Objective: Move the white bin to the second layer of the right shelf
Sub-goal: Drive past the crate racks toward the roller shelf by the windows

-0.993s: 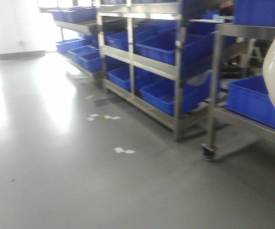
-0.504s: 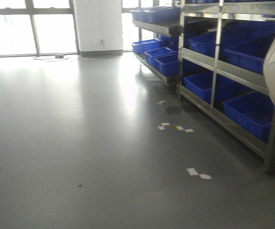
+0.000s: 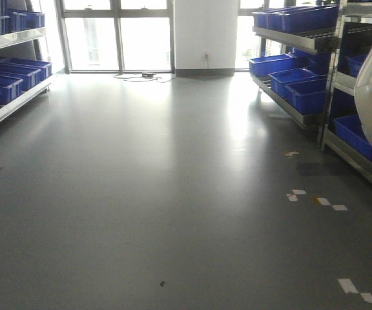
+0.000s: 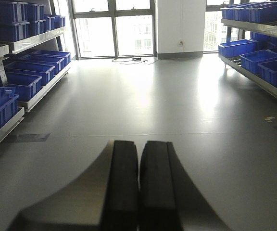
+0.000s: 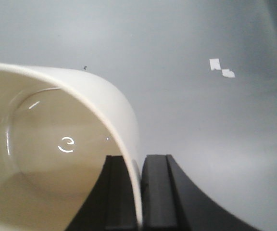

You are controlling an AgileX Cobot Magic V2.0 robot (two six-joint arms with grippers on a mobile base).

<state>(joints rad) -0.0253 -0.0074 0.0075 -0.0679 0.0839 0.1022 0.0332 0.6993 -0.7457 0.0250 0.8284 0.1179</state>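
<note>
Racks (image 3: 289,39) swung right since earlier frame; grey floor (image 3: 173,194) open ahead, windows (image 3: 118,42) beyond; right gripper (image 5: 138,166) clamps bin (image 5: 47,159) wall; left gripper (image 4: 139,144) closed, empty.

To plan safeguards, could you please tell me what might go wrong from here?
The right gripper pinches the white bin by one thin wall, so it could slip or tilt. The left gripper is shut and empty, giving no support. The bin juts toward the rack of blue crates and could clip it.
</note>
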